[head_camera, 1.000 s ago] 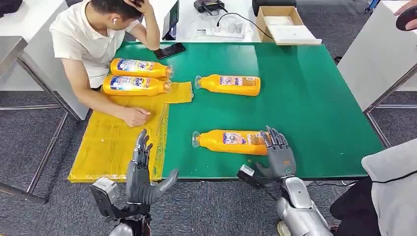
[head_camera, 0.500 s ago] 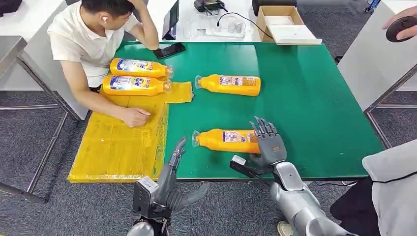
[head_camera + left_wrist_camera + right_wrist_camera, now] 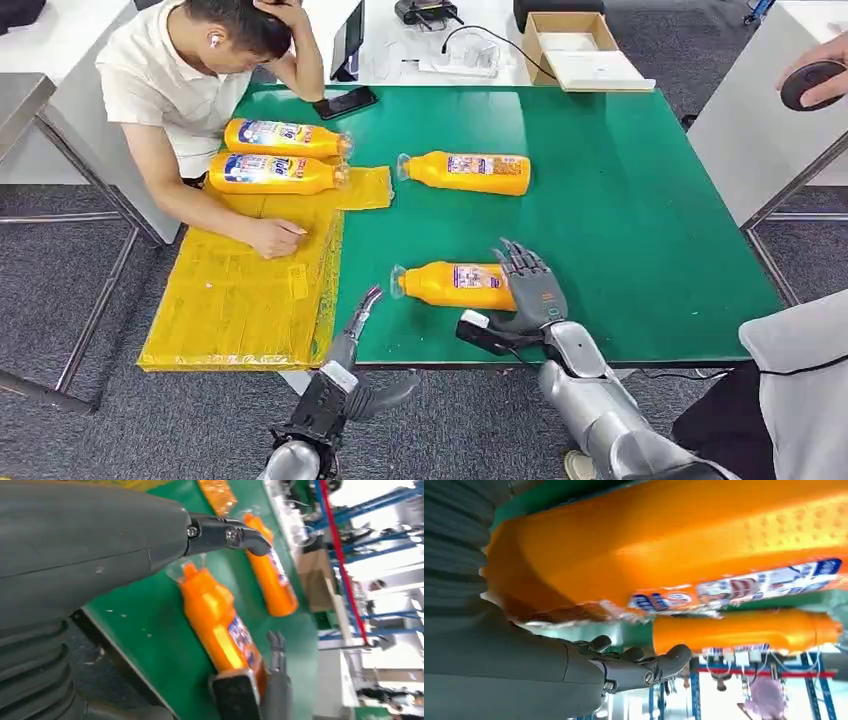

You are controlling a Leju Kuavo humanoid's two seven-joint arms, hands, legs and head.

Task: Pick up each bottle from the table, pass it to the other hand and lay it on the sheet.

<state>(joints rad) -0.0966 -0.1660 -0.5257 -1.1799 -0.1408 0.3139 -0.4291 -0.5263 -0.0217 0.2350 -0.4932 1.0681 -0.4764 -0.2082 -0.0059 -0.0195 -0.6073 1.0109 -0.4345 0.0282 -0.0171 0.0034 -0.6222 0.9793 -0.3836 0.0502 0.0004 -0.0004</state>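
The right hand [image 3: 530, 290] lies over the base end of the nearest bottle [image 3: 455, 285], its fingers [image 3: 520, 262] draped across the top of the orange body and its thumb low at the table's near edge; whether it has truly closed on the bottle I cannot tell, and the bottle lies flat on the green table [image 3: 620, 200], cap pointing toward the sheet. The right wrist view shows the bottle's body [image 3: 664, 545] close against the palm. The left hand [image 3: 355, 345] hovers at the near edge of the table, empty, fingers apart and reaching toward the bottle's cap end. Farther off, a second bottle [image 3: 465, 172] lies on its side mid-table. Two more bottles [image 3: 280, 155] lie side by side on the yellow sheet [image 3: 230, 300], which hangs over the table's left edge. A seated person's hand [image 3: 272, 236] rests on that sheet.
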